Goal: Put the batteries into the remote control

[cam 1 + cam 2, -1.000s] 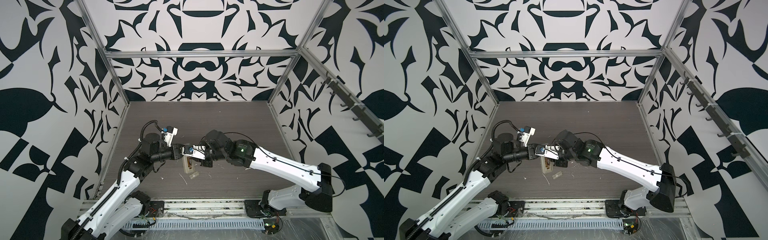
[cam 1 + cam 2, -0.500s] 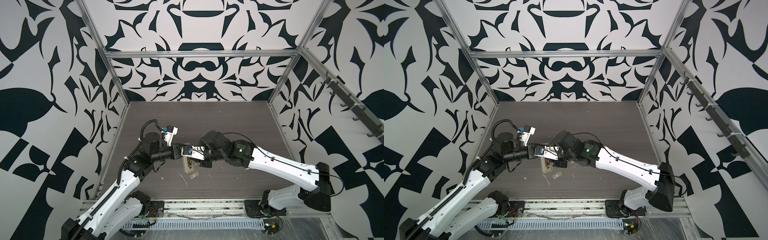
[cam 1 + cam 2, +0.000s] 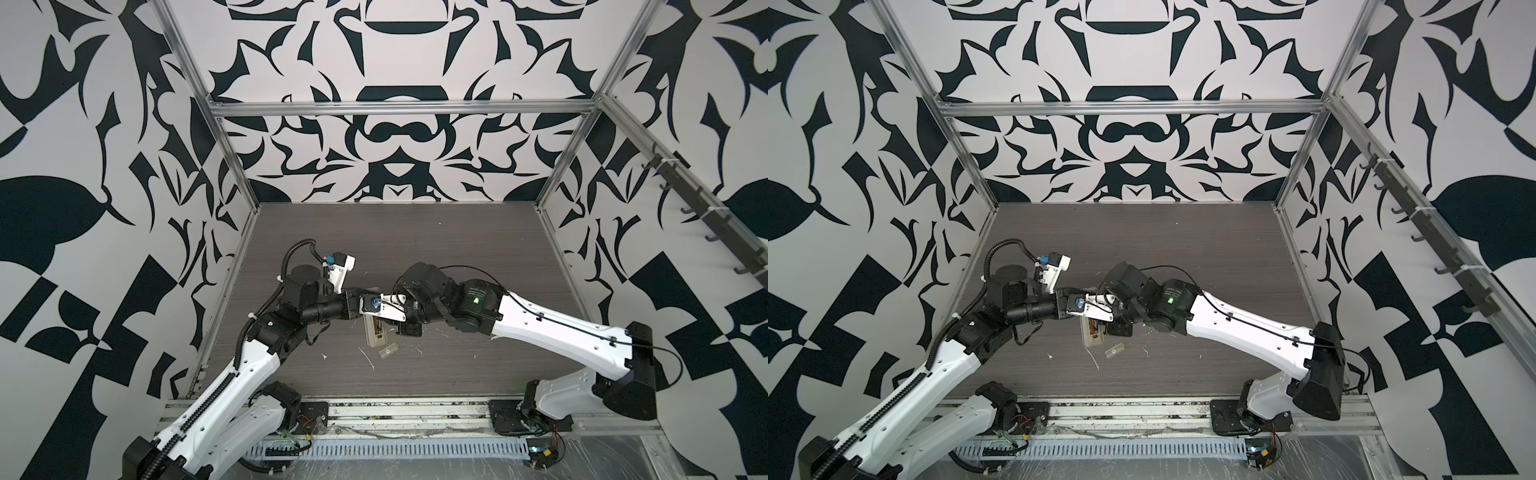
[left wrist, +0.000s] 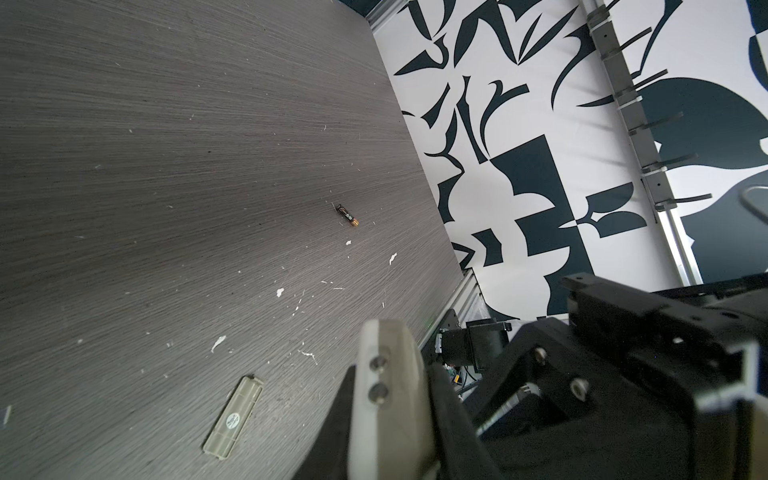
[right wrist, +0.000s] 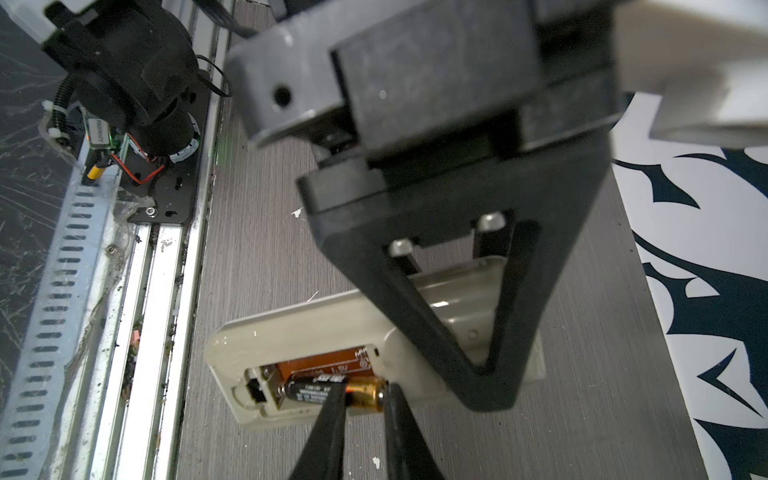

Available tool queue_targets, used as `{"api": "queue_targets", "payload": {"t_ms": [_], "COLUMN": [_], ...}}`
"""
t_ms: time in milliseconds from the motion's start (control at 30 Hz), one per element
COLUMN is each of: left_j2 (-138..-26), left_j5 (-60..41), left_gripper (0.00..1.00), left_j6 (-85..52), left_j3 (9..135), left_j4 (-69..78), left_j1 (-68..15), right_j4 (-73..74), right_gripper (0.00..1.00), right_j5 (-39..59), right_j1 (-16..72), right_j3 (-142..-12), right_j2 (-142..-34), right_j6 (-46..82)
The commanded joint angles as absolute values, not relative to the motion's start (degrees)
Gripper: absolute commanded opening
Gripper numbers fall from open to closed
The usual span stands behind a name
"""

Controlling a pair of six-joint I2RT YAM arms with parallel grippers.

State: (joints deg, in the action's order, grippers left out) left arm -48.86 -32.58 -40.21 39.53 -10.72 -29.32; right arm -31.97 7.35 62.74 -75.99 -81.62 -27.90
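White remote (image 5: 291, 328) one, batteries (image 5: 316, 388) (image 4: 347, 216) two, cover (image 4: 234, 411) one

Only thing I can actually read is "1.5V", printed on the orange floor of the battery recess (image 5: 320, 362) in the remote control (image 5: 291, 332). The battery (image 5: 316, 390) in there has white print, too blurry for me. The round sticker (image 4: 232, 421) on the loose cover piece (image 4: 245, 390) is unreadable too.

The left gripper holds the remote (image 3: 370, 336), back up, above the near middle of the dark wood-grain table, with a small clear cover (image 3: 387, 352) lying below it, nearer and to the right. A lone battery (image 4: 347, 216) lies well apart, and white flecks (image 3: 367, 358) dot the near part.
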Motion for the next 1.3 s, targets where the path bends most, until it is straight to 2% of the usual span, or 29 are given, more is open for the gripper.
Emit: {"api": "queue_targets", "payload": {"t_ms": [0, 1267], "left_j2": [-47.66, -46.41], "left_j5": [-34.75, -34.45], "left_gripper": [0.0, 0.0], "left_j6": [-40.43, -41.04], "left_j3": [41.62, 40.85], "left_j4": [-9.1, -8.7], "left_j1": [-29.47, -29.32], "right_j4": [-33.04, -36.9], "right_gripper": [0.21, 0.13], "right_j5": [5.88, 3.65], "right_j1": [63.28, 65.5], "right_j3": [-78.04, -80.3], "right_j2": [-82.64, -87.16], "right_j6": [-29.0, -30.85]}}
